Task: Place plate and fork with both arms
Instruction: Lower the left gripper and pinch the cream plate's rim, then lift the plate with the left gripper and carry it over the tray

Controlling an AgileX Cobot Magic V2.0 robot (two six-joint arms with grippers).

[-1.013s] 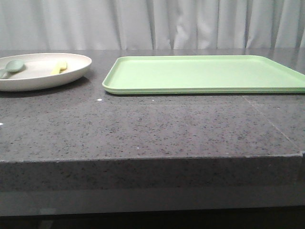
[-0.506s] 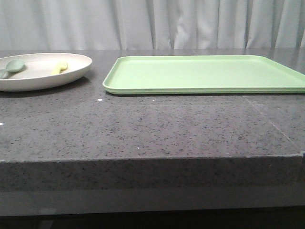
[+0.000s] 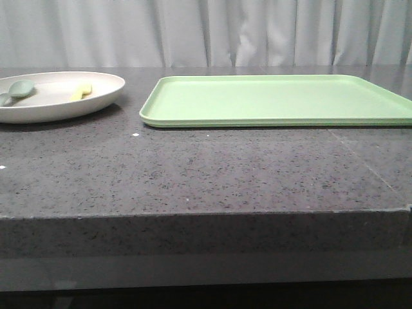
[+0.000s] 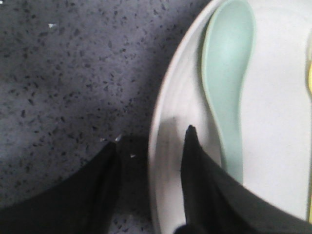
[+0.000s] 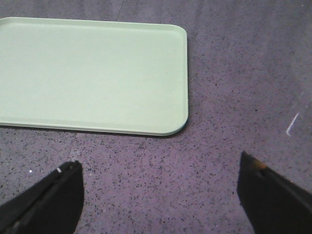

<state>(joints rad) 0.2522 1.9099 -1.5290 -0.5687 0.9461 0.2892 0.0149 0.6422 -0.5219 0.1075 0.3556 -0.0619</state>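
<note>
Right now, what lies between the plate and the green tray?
Front view: only bare speckled countertop between the plate and the tray; nothing sits in that gap.

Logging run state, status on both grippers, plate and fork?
Left gripper open, straddling plate rim. Right gripper open, over bare table short of tray. Fork lies in plate beside spoon. Nothing blocking.

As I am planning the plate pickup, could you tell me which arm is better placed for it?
Probably the left: the left gripper has its jaws open astride the rim of the plate. The right gripper hangs open over the bare table near the tray.
</note>
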